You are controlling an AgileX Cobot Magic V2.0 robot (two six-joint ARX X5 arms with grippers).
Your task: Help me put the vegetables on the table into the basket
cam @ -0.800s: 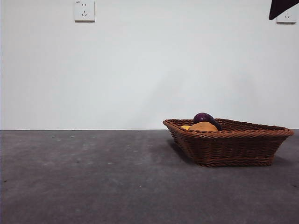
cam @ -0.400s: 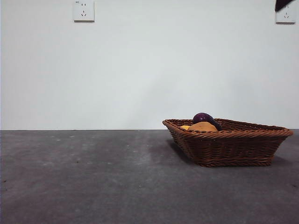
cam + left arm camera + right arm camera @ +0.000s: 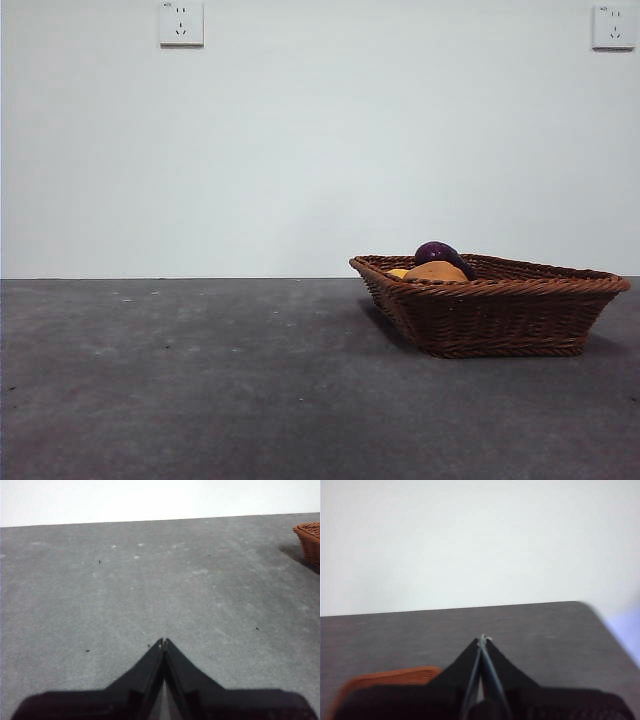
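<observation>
The brown wicker basket (image 3: 500, 310) stands on the dark grey table (image 3: 200, 380) at the right. Inside it I see the tan potato (image 3: 435, 271), the dark purple eggplant (image 3: 440, 253) behind it and a bit of the yellow vegetable (image 3: 397, 272). My left gripper (image 3: 163, 642) is shut and empty above bare table, with the basket's rim (image 3: 307, 532) at the view's edge. My right gripper (image 3: 483, 639) is shut and empty, held high, with the basket's rim (image 3: 390, 676) beside its jaws. Neither gripper shows in the front view.
Two wall sockets (image 3: 181, 22) (image 3: 613, 25) sit high on the white wall behind the table. The table's far corner (image 3: 585, 605) shows in the right wrist view.
The black arm tip at the front view's top right corner has risen out of view. The basket and vegetables have not moved.
</observation>
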